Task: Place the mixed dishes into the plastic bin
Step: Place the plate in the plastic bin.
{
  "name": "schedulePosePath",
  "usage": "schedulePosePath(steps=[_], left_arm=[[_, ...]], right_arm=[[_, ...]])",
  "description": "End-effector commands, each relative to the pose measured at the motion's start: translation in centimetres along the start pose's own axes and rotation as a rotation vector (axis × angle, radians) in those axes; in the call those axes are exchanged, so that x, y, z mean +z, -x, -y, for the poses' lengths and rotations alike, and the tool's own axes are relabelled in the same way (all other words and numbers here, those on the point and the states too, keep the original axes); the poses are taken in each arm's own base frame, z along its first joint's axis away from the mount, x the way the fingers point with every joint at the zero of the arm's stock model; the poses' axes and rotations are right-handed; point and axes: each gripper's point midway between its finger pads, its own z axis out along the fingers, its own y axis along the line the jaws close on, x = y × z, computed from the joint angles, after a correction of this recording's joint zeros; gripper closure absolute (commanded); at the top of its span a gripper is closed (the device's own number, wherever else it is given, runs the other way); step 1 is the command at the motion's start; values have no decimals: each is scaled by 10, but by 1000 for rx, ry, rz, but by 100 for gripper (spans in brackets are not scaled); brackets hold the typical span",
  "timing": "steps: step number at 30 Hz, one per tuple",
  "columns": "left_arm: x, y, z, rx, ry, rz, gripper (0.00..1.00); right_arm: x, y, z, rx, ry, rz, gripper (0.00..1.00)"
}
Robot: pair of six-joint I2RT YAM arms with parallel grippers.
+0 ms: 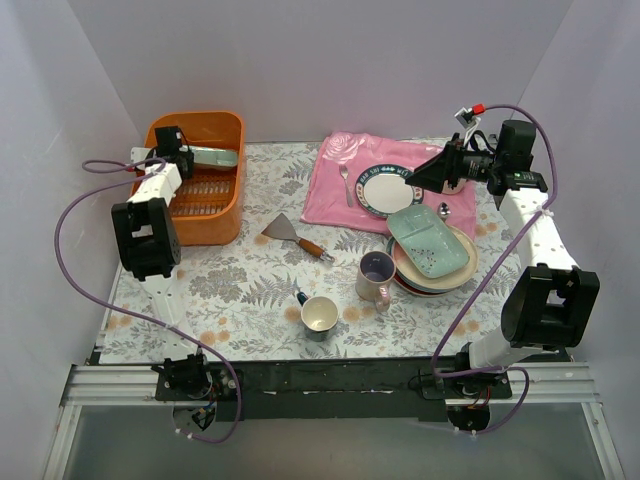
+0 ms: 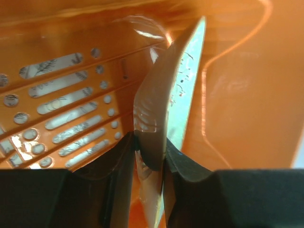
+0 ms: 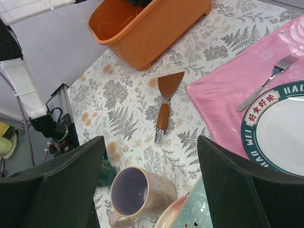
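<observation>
The orange plastic bin (image 1: 205, 215) stands at the back left; its wall fills the left wrist view (image 2: 237, 95). My left gripper (image 1: 186, 155) is inside it, shut on the edge of a mint-green plate (image 1: 217, 157) held on edge (image 2: 161, 95). My right gripper (image 1: 415, 178) is open and empty above the pink cloth (image 1: 330, 185); in its own view (image 3: 151, 142) the lilac mug (image 3: 137, 194) shows between its fingers. A mint-green tray-plate (image 1: 432, 240) tops a stack of plates (image 1: 420, 283) at the right. The lilac mug (image 1: 376, 277) stands beside the stack.
A teal-rimmed white plate (image 1: 388, 190) and a fork (image 1: 345, 183) lie on the pink cloth. A spoon (image 1: 443, 210) lies beside them. A spatula (image 1: 295, 235) lies mid-table. A cream mug (image 1: 320, 315) stands near the front.
</observation>
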Motion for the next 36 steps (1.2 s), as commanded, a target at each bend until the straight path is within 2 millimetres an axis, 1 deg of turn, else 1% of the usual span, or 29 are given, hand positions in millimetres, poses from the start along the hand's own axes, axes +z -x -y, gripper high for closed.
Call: schedulePosePath(steps=[1, 4, 7, 8, 9, 10, 11, 12, 14, 15, 17, 18, 19, 21, 23, 24, 25, 26, 27, 28, 30, 33, 34, 35, 36], left_arm=[[-20, 16, 53, -315, -133, 4, 73], [-19, 15, 51, -314, -129, 2, 73], [-18, 14, 48, -308, -120, -2, 68], [-18, 13, 48, -308, -119, -4, 63], [-18, 14, 48, -307, -118, -2, 61], [-19, 13, 43, -303, -99, -1, 57], [-19, 15, 43, -304, -93, 1, 52], [-20, 13, 41, -296, -84, -1, 44], [-22, 13, 37, -290, -66, -2, 38], [-22, 13, 34, -286, -57, -2, 30], [-26, 15, 31, -284, -44, 6, 23], [-26, 13, 26, -286, -15, 2, 15], [-27, 13, 24, -284, -3, 2, 13], [-28, 14, 22, -268, 22, -2, 11], [-29, 12, 18, -284, 60, -6, 2], [-28, 9, 5, -276, 119, -12, 2], [-31, 12, 13, -286, 117, -11, 2], [-31, 13, 10, -287, 137, -13, 2], [-31, 10, 2, -283, 176, -22, 2], [-34, 11, 7, -286, 171, -29, 2], [-38, 13, 7, -281, 171, -36, 2], [-51, 20, 13, -271, 143, -35, 2], [-58, 25, 18, -268, 126, -35, 2], [-60, 27, 15, -251, 128, -37, 2], [-63, 29, 15, -241, 126, -42, 2]], right_arm=[[-7, 11, -11, -56, -7, 21, 14], [-8, 11, -12, -56, -7, 22, 14], [-9, 11, -11, -52, -10, 23, 14], [-9, 11, -11, -55, -10, 24, 14], [-9, 11, -11, -54, -11, 25, 14], [-9, 12, -13, -55, -8, 25, 14], [-9, 12, -12, -56, -9, 26, 14], [-9, 12, -12, -55, -11, 27, 14], [-9, 12, -11, -53, -11, 27, 14], [-9, 13, -12, -56, -10, 28, 14], [-9, 12, -12, -54, -10, 28, 14], [-9, 12, -11, -51, -10, 27, 14], [-9, 12, -11, -50, -10, 27, 14], [-9, 12, -12, -56, -9, 29, 14], [-9, 12, -12, -51, -9, 28, 14], [-9, 12, -12, -53, -9, 28, 14], [-10, 12, -13, -56, -7, 29, 14], [-10, 12, -14, -57, -9, 29, 14], [-10, 12, -14, -59, -7, 30, 14], [-10, 11, -15, -59, -4, 28, 14], [-10, 11, -15, -75, -3, 25, 14], [-13, 11, -16, -106, -9, 18, 13], [-13, 8, -16, -97, -12, 10, 13], [-14, 8, -16, -103, -19, 7, 13], [-16, 11, -14, -146, -32, 7, 13]])
